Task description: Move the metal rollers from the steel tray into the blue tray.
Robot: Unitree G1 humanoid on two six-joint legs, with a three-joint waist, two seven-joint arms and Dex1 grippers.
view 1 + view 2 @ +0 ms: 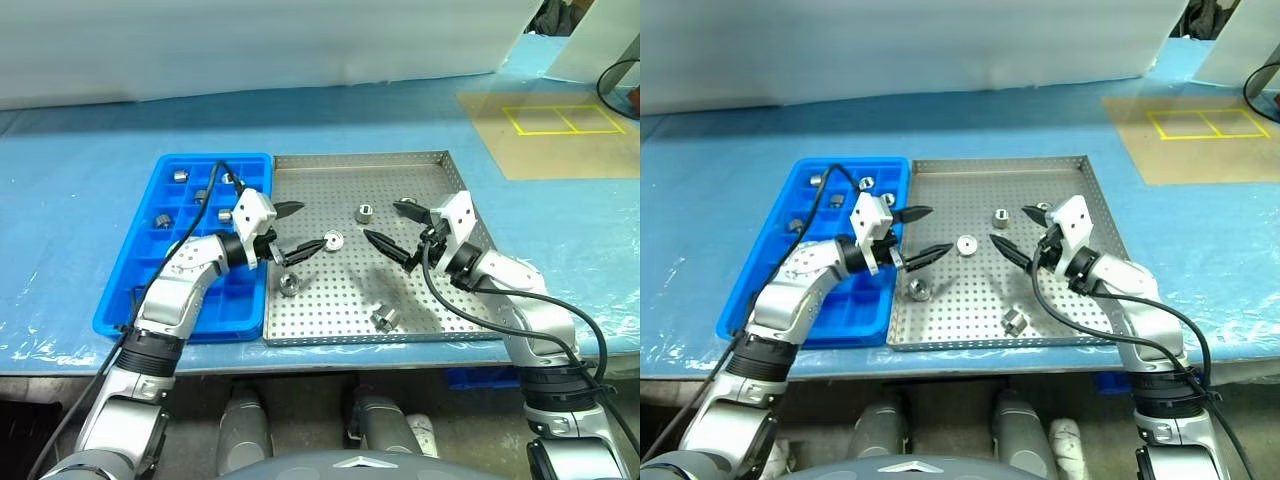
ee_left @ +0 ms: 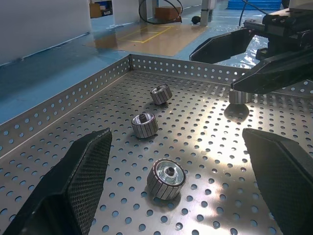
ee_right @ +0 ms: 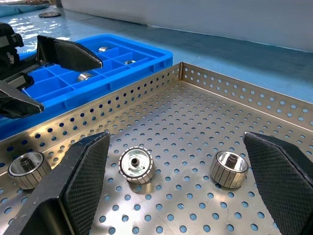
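Pincers (image 1: 296, 230) (image 1: 390, 224) open, rollers (image 1: 333, 240) in steel tray (image 1: 440, 300)

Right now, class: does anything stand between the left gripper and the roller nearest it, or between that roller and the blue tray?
Nothing visible blocks the left gripper from the roller just ahead of its open fingers. Between that roller and the blue tray stands only the steel tray low rim, which the roller must be lifted over.
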